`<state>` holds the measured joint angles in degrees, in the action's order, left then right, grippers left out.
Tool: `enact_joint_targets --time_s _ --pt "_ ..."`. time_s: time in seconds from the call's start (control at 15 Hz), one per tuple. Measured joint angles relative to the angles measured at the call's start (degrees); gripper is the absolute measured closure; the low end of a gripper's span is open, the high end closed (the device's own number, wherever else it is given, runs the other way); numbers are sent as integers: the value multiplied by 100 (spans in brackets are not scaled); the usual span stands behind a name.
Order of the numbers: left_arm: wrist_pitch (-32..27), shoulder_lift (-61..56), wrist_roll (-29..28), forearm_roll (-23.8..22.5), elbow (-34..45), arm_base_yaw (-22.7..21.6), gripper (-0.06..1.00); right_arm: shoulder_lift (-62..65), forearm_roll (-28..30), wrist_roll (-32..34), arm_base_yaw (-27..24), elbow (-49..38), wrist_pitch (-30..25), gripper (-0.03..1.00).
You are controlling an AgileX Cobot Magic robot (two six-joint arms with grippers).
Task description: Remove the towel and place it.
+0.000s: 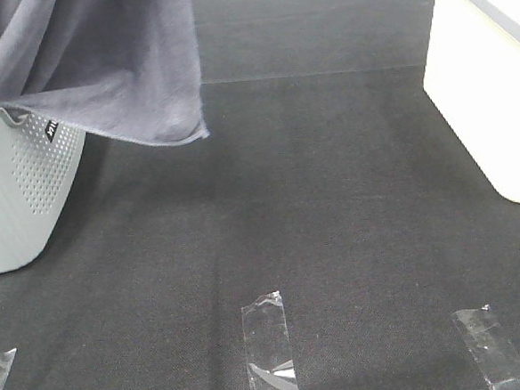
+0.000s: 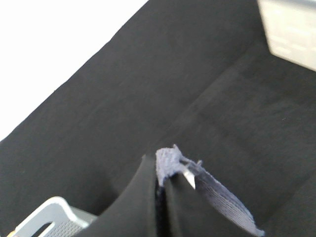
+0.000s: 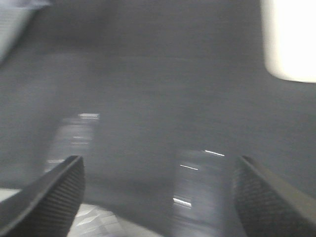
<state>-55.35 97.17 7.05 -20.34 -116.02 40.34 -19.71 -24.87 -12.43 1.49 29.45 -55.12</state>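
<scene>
The greyish-purple towel (image 1: 99, 63) hangs lifted at the upper left of the exterior high view, draping over the rim of the grey perforated basket (image 1: 14, 190); its hemmed lower edge floats above the black mat. My left gripper (image 2: 162, 185) is shut on a bunched corner of the towel (image 2: 170, 165), and the cloth trails away from the fingers (image 2: 133, 207). My right gripper (image 3: 157, 190) is open, with nothing between its fingers (image 3: 54, 192), over bare mat and tape strips. Neither arm shows in the exterior high view.
A white bin (image 1: 494, 89) stands at the right edge. Clear tape strips (image 1: 271, 350) (image 1: 492, 348) lie on the black mat (image 1: 332, 199) near the front. A corner of the basket (image 2: 47, 219) shows below the left gripper. The right wrist view is blurred.
</scene>
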Motion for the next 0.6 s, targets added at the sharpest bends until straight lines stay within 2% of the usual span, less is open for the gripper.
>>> enact_joint_targets --time_s 0.07,0.13,0.47,0.6 --pt "6 -63 0 6 0 115 94 -390 -619 -470 0 0 132 22" --pt "6 -97 0 29 0 218 94 -848 -1352 -1243 0 0 172 24" --pt "189 -126 0 275 0 573 94 -2664 -4916 -6039 0 0 201 28" --pt "304 -126 0 338 0 590 94 -3352 -5942 -7471 0 0 178 28"
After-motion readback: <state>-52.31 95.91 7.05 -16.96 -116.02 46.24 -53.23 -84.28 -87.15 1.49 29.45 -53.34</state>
